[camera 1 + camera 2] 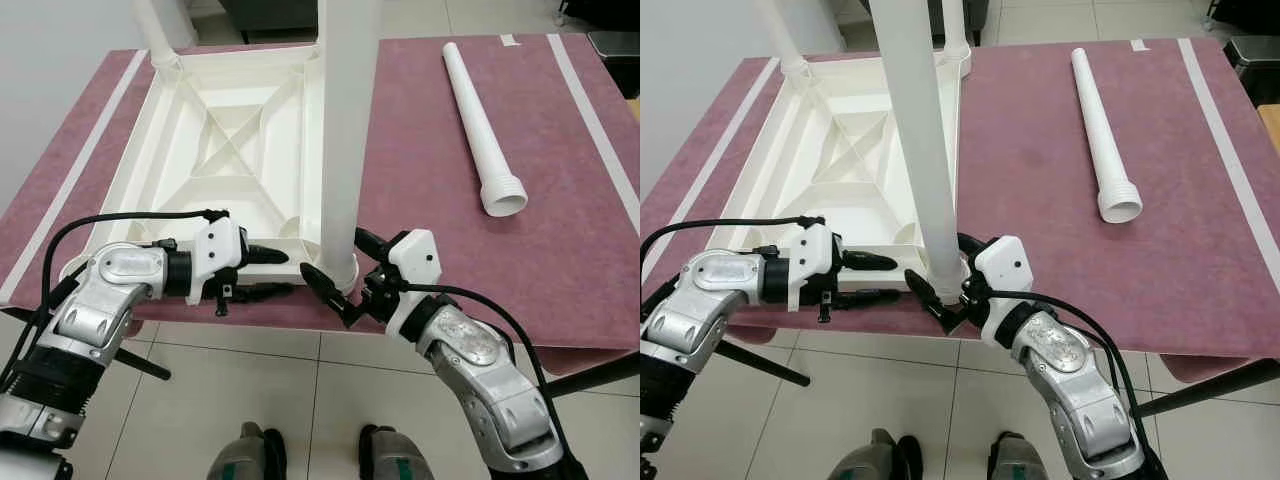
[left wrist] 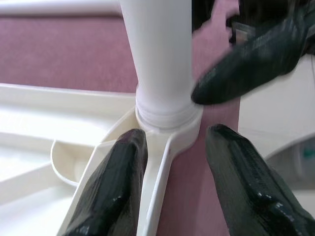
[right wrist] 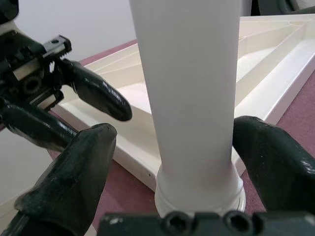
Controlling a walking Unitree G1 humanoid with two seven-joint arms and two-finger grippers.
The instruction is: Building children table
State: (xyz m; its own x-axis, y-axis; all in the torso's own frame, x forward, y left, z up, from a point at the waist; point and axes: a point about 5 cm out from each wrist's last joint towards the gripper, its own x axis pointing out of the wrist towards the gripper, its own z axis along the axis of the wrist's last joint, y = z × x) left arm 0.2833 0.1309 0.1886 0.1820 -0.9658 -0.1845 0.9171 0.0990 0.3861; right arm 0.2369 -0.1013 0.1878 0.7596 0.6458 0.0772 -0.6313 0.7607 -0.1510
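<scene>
I'm seeing my right gripper (image 1: 952, 287) bracketing the upright leg (image 1: 920, 140) at the upturned tabletop's (image 1: 830, 160) near right corner; my left gripper (image 1: 880, 278) is hovering just left, fingers apart.

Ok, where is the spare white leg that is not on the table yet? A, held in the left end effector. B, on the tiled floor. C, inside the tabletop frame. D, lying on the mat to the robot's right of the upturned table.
D: the loose leg lies flat on the maroon mat, apart from the upturned table.
</scene>
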